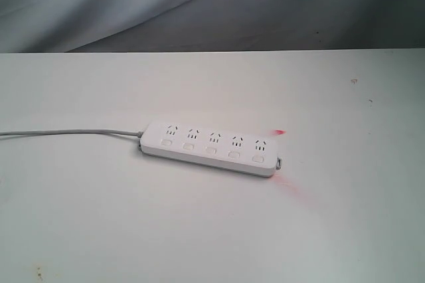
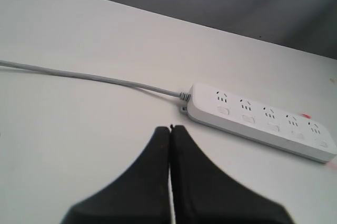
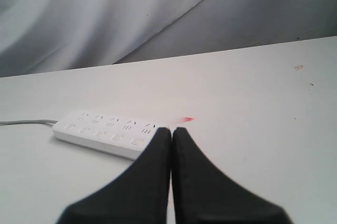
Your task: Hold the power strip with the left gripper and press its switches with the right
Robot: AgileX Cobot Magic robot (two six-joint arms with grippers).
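Observation:
The white power strip (image 1: 211, 148) lies flat on the white table (image 1: 99, 216), its row of small switches (image 1: 210, 151) along the near side and its thin grey cord (image 1: 66, 131) running off to the left. Neither arm shows in the exterior view. In the left wrist view my left gripper (image 2: 170, 128) is shut and empty, short of the power strip (image 2: 263, 120) near its cord end. In the right wrist view my right gripper (image 3: 171, 130) is shut and empty, its tips in front of the power strip (image 3: 105, 133) at the end away from the cord.
Two small red light marks (image 1: 279, 132) lie on the table by the strip's right end. Grey cloth (image 1: 199, 4) hangs behind the table's far edge. A few dark specks (image 1: 354, 82) dot the table at the far right.

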